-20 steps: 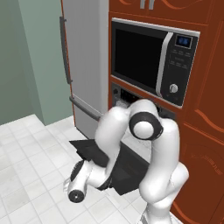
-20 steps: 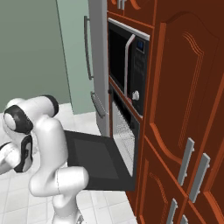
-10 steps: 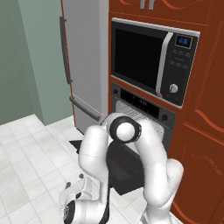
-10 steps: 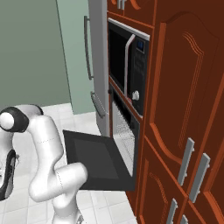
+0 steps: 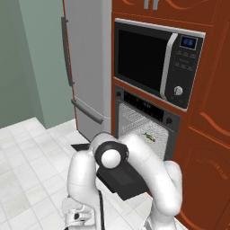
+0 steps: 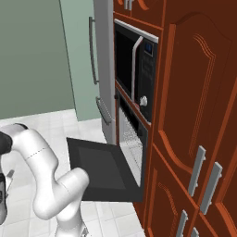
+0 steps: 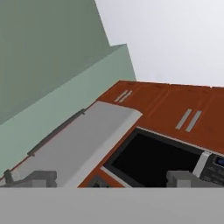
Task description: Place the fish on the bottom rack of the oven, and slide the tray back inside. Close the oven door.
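We see the fish [image 5: 148, 136] lying on the bottom rack [image 5: 143, 129] inside the oven [image 5: 146, 117]. The oven door [image 6: 102, 167] hangs open, stiff and hinged; we would push its free edge. Gripper [image 7: 109, 178] spread wide, empty.

Green wall [image 5: 27, 58]; white tiled floor [image 5: 31, 166]; red-brown cabinets [image 6: 194, 92]; grey refrigerator [image 5: 87, 58]

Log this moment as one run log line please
fish: on rack inside oven | oven door: open, flat | gripper: open, empty, low beside door
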